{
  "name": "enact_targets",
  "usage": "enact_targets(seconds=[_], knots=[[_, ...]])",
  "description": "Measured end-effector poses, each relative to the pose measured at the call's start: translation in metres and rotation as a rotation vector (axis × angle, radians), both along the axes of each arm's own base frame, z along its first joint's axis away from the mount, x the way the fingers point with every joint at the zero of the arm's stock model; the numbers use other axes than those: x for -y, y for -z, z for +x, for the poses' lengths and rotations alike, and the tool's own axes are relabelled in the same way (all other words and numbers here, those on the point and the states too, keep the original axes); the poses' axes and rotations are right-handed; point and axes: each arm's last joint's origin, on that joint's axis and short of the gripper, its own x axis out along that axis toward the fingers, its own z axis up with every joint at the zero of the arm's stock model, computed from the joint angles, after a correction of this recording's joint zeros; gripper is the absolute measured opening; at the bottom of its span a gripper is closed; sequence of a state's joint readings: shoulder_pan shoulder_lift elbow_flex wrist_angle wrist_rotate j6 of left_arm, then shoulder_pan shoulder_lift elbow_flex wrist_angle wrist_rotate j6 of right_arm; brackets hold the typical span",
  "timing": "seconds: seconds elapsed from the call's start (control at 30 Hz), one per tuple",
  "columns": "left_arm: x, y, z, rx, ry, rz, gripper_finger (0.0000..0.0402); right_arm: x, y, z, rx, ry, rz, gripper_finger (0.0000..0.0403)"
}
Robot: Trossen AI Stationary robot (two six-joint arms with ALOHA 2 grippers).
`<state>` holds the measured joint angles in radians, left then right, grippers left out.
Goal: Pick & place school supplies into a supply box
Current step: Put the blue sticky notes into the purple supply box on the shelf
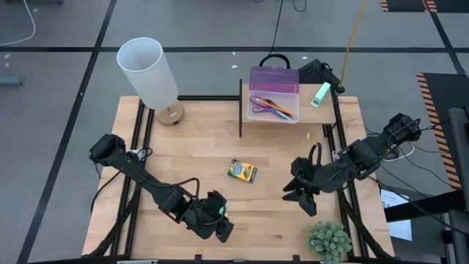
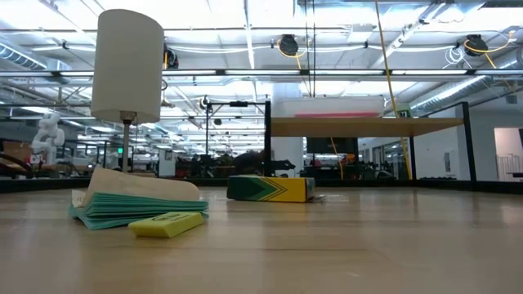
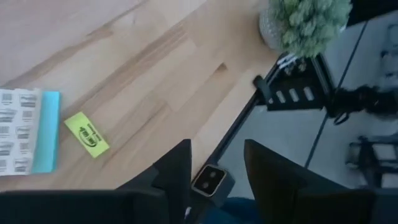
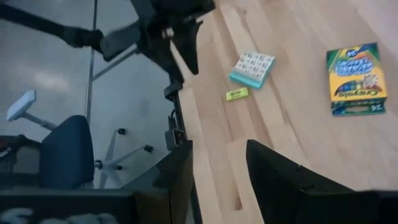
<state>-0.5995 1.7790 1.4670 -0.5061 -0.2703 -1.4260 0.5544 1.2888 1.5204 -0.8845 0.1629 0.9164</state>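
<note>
The green-yellow crayon box (image 1: 242,171) (image 4: 356,78) lies flat mid-table. A stack of teal paper and a small yellow piece (image 2: 167,223) (image 3: 87,134) lie flat near the table's near edge; my left arm hides them in the high view. The clear supply box (image 1: 273,103) stands on a raised shelf at the far edge. Its purple lid (image 1: 273,77) is open, and scissors, an orange pencil and pens lie inside. My left gripper (image 1: 216,220) (image 3: 214,168) hangs open above the near edge. My right gripper (image 1: 300,191) (image 4: 217,168) hangs open right of the crayon box.
A white cylinder lamp (image 1: 150,70) stands at the far left corner. A small potted plant (image 1: 327,240) sits at the near right corner. A pale green object (image 1: 320,94) lies on the shelf beside the supply box, and a tiny yellow bit (image 1: 308,136) lies below it.
</note>
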Motion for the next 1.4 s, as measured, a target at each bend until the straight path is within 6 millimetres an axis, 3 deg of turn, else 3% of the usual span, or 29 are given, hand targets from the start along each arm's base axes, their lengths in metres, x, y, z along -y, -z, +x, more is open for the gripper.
enact_targets(seconds=[0.33,0.5,0.67,0.9,1.23,1.4], knots=[[0.008,-0.002,-0.003,0.004,-0.061,-0.105,0.0145,-0.015,0.01,0.006,-0.009,0.005,-0.059,0.0144],[0.007,0.008,-0.016,-0.136,-0.06,-0.044,0.0145,-0.017,0.011,0.005,-0.015,-0.025,-0.067,0.0144],[-0.005,0.018,-0.026,-0.336,0.02,0.032,0.0145,-0.014,0.011,0.006,0.022,0.037,-0.144,0.0144],[-0.025,0.024,-0.025,-0.473,0.17,0.061,0.015,-0.002,0.01,0.012,0.056,0.151,-0.208,0.0144],[-0.068,0.08,-0.035,-0.72,0.174,0.018,0.0223,0.014,0.01,0.02,0.032,0.301,-0.124,0.0144],[-0.078,0.089,-0.036,-0.742,0.228,-0.009,0.0236,0.022,0.01,0.024,0.021,0.381,-0.064,0.0144]])
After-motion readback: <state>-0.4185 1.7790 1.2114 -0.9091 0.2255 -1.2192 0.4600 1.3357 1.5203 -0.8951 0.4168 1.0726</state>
